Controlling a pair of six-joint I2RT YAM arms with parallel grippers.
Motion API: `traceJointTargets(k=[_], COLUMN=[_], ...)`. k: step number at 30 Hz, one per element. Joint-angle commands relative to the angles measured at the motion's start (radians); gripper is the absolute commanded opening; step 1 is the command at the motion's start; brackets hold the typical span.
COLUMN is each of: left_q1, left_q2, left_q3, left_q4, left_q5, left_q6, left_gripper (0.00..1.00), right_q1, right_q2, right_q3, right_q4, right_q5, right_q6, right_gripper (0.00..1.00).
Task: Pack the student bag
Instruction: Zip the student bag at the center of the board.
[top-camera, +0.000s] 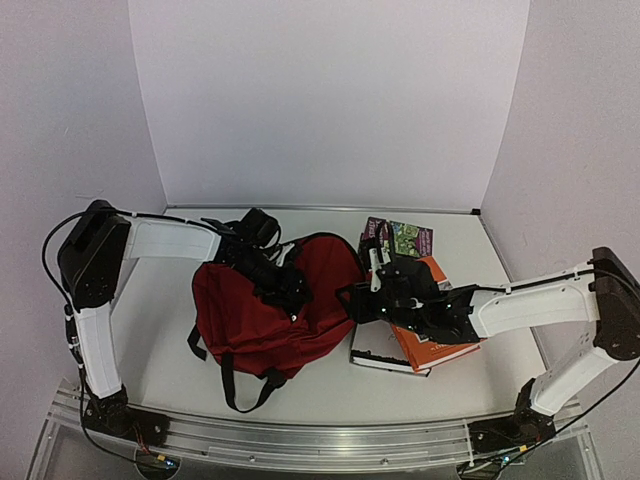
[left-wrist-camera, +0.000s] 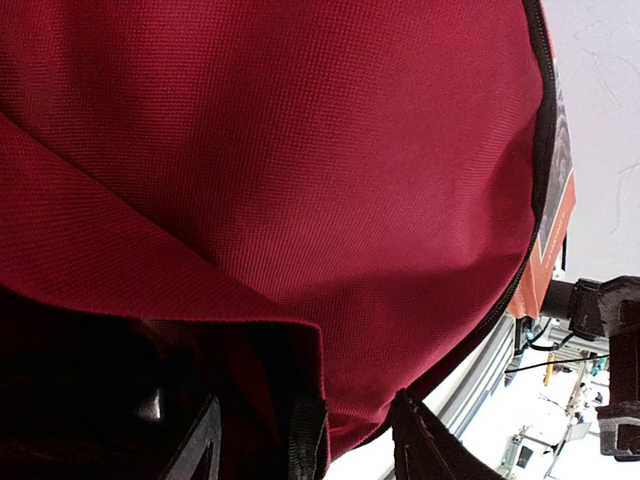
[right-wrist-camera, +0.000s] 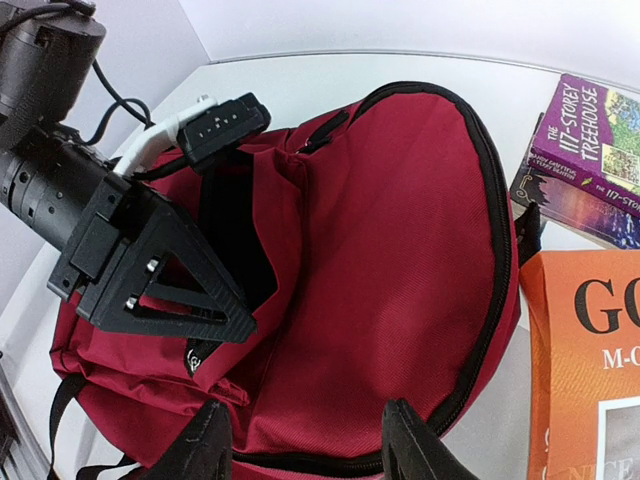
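Nearest, black straps (top-camera: 240, 385) are seen trailing off the student bag (top-camera: 250, 315), which is laid flat at the middle of the table (top-camera: 160, 300). At its right rim the right gripper (right-wrist-camera: 305, 445) is held with fingers half apart over the black zip edge; whether fabric is pinched cannot be told. An orange book (right-wrist-camera: 590, 330) is seen just right of the bag, a purple book (right-wrist-camera: 585, 130) beyond it. Farther left, the left gripper (left-wrist-camera: 305, 445) is set astride the bag's opening, fingers apart, with a gap left beside the fabric.
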Motion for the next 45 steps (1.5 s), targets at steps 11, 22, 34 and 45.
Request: traceJointTargets(k=[11,22,34,45], left_q1=[-0.002,-0.002,-0.002,-0.002], left_q2=[-0.013,-0.062,-0.108,-0.162], left_q3=[-0.006,-0.038,-0.067,-0.104], left_q4=[0.056,0.048,0.053,0.085], left_q5=[0.169,0.118,0.078,0.047], left_q6=[-0.028,-0.042,-0.051,-0.071], left_gripper=[0.36,0.22,0.04,0.0], right_q1=[-0.006,-0.006,-0.006,0.027], right_q2=[-0.008,0.001,0.012,0.03], right_q3=[-0.005,-0.003,0.0,0.025], right_q4=[0.04,0.042,0.043,0.036], right_q5=[-0.004,-0.01,-0.026,-0.04], right_q6=[0.0,0.005,-0.005,-0.045], right_gripper=[0.49,0.49,0.49,0.49])
